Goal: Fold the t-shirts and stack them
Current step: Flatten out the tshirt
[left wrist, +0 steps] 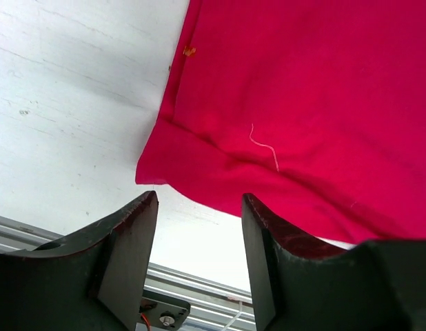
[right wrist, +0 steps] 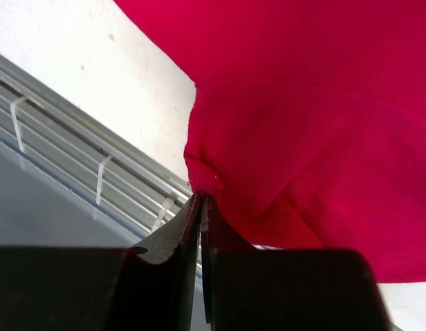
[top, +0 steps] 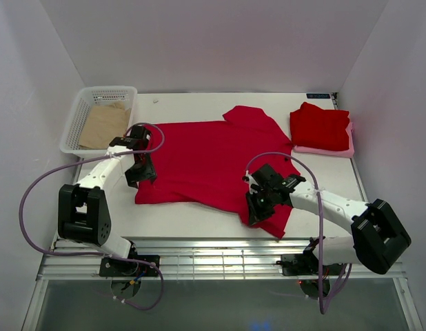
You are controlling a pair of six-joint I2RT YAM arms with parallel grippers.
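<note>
Spread t-shirt (top: 213, 158) lies flat mid-table. Folded t-shirt (top: 320, 126) sits at far right corner. Right gripper (right wrist: 200, 200) is pinched tight on spread shirt's near edge. Left gripper (left wrist: 199, 200) has fingers apart at its near-left corner, w/ bare table (top: 192, 221) alongside.

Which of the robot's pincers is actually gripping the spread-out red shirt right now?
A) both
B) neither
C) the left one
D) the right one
D: the right pincer is closed on a bunched edge of the spread-out shirt, while the left pincer hangs open above the shirt's corner, holding nothing.
</note>
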